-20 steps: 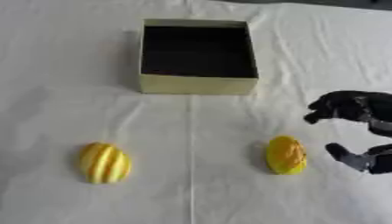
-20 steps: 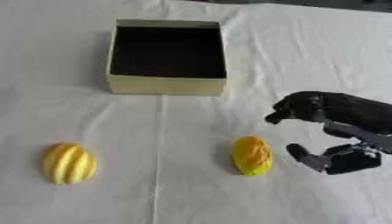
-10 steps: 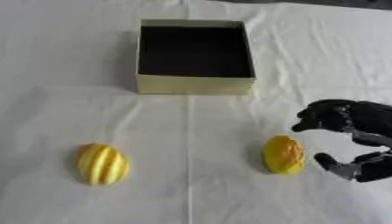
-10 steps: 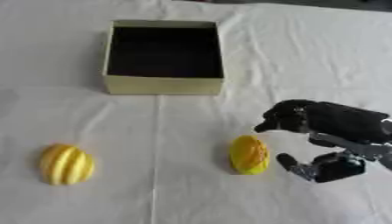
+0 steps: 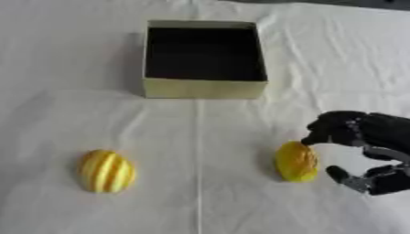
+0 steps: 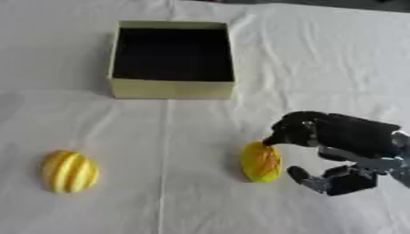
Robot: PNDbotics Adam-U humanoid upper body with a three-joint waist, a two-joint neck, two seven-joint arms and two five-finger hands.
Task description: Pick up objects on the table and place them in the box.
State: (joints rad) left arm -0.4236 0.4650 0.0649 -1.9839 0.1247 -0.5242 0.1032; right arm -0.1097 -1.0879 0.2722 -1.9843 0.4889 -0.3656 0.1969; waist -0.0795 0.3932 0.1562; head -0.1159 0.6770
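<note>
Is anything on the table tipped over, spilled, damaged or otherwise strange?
Nothing stands out. The box sits upright and looks empty. Two yellow buns lie whole on the white cloth, one at the left, one at the right beside the right hand. The cloth has only soft creases.

The white tablecloth [image 5: 96, 114] is matt woven cloth, creased; the box [image 5: 204, 88] looks like matt pale card, dark inside; the left yellow bun seems ribbed and smooth, the right one bumpy; the right hand [image 6: 336, 137] is matt black, hard-shelled.
</note>
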